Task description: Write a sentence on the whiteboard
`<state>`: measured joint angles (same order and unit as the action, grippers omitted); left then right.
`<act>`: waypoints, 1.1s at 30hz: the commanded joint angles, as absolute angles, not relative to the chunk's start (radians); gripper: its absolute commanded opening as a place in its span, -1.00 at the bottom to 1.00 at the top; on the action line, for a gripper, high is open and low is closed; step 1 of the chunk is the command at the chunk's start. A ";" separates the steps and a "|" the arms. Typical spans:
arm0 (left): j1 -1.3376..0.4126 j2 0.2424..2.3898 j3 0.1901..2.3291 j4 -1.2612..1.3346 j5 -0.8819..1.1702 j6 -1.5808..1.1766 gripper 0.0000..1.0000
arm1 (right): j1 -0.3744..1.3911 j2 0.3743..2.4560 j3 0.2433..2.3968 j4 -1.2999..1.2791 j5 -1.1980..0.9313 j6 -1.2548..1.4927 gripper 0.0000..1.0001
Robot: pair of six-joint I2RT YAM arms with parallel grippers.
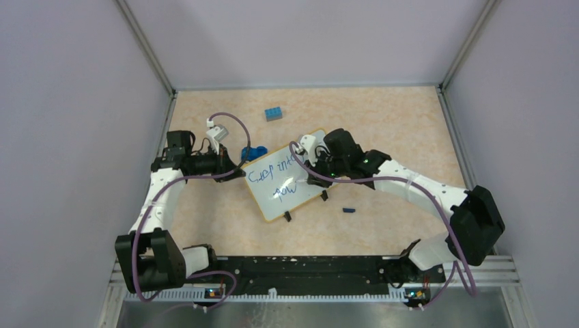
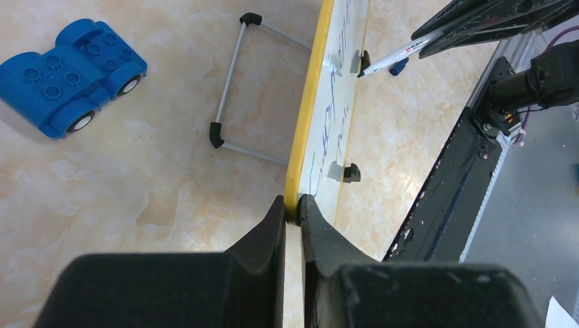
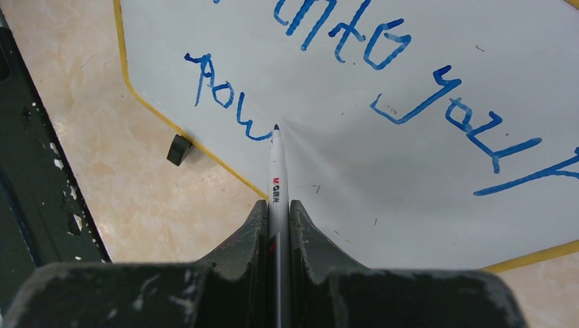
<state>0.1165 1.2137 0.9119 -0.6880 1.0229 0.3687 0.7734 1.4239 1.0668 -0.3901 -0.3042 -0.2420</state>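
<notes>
Because a pen pressing on a light board would push it across the table, the left fingers are pinched shut on the yellow rim of the whiteboard. It sits near the middle of the table, turned at a slant with its two black clip feet toward the near edge, and that grip looks meant to steady it. The right fingers are clamped narrow on a white marker, the front of its barrel sticking out ahead, and its tip meets the board right at the end of the last blue stroke. The sentence runs in two lines: the upper seems to read "Step into", then a word beginning with y that I cannot make out, and the lower reads like "pow". The marker carries a red "M&G" logo with small characters too fine to read. A dark cap, likely the marker's, lies on the table near the board's near-right corner, out of the way.
</notes>
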 commanded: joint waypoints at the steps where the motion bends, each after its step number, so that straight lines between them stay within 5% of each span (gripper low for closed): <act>1: 0.109 1.215 0.890 -0.689 0.988 0.402 -1.00 | 0.762 1.419 1.066 -0.352 -0.295 -0.258 -1.00; 33: 0.109 1.220 0.892 -0.687 0.989 0.400 -1.00 | 0.706 1.429 1.097 -0.377 -0.266 -0.279 -1.00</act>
<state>0.1165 1.2137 0.9119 -0.6876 1.0233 0.3679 0.7235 1.4391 1.0473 -0.4118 -0.2955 -0.2615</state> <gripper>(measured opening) 0.128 0.095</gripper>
